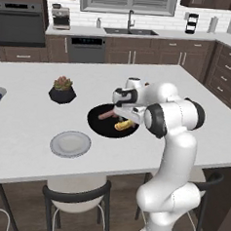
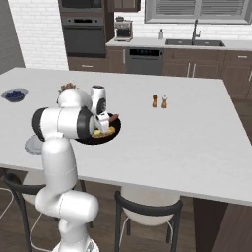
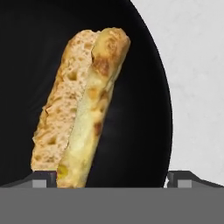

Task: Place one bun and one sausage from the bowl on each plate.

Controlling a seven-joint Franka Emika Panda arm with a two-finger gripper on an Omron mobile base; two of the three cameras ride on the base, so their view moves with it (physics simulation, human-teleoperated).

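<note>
The black bowl (image 1: 99,125) sits mid-island with a golden bun (image 1: 125,124) and a reddish-brown sausage (image 1: 106,115) in it. My gripper (image 1: 123,118) hangs just over the bun, pointing down. In the hand view the bun (image 3: 83,109) lies lengthwise on the bowl (image 3: 140,109), its near end between my open fingertips (image 3: 43,178), closer to the left one; the gripper (image 3: 113,179) holds nothing. From the right base view the gripper (image 2: 104,126) is over the bun (image 2: 102,132), with the sausage (image 2: 114,118) behind it. A pale grey plate (image 1: 70,143) lies left of the bowl, nearer the front edge.
A black plant pot (image 1: 62,90) stands behind and left of the bowl. A small bowl of blue berries (image 2: 14,94) sits at the island's far left. Two shakers (image 2: 159,102) stand to the right. Stools line the front edge.
</note>
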